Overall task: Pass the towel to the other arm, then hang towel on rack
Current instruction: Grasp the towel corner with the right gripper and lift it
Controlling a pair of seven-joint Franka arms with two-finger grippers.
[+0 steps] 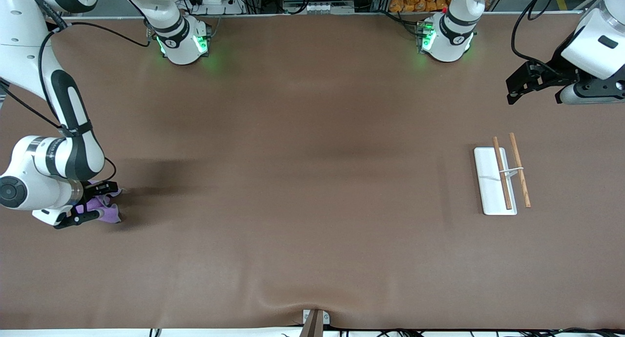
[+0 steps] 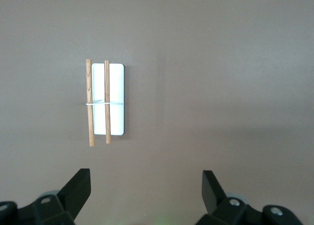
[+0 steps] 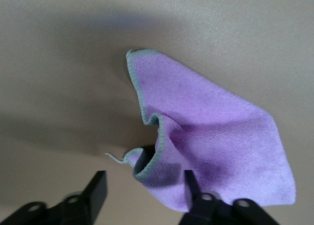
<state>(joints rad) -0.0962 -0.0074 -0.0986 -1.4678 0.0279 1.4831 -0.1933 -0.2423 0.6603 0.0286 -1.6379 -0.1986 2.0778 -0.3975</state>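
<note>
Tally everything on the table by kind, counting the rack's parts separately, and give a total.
Towel, purple with grey edging, at the right arm's end: 1
Rack base plate, white: 1
Wooden rods on the rack: 2
Wire joining the rods: 1
Total: 5

arms: glossy white shells, black joint bands
bases: green lights
cables: black
gripper fingers: matte black
</note>
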